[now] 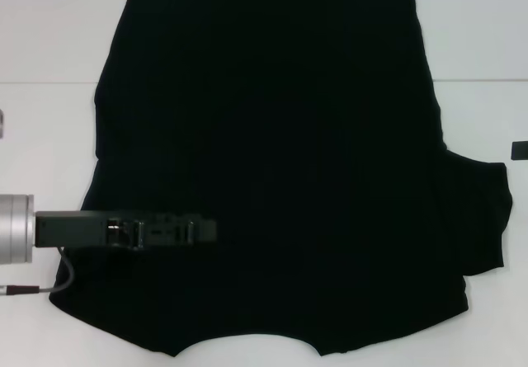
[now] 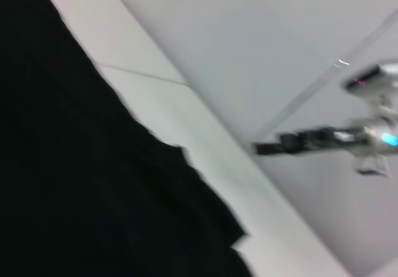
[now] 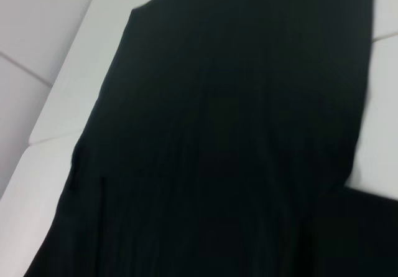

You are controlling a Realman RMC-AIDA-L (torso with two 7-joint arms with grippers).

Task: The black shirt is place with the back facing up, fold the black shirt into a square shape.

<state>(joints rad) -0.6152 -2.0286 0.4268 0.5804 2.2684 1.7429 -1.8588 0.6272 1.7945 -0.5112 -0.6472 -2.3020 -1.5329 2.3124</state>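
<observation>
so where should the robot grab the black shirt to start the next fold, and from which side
Probably the right sleeve: on the black shirt it is the one part jutting out flat onto the white table, near the shirt's right edge. Come in from the robot's right, pinch the sleeve's outer hem, and carry it inward. The left end effector already reaches over the left edge, where no sleeve sticks out.

White table (image 1: 49, 45) — black shirt (image 1: 272, 161) flat.

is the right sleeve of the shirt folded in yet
No, in the head view the black shirt has its right sleeve spread out on the white table.
</observation>
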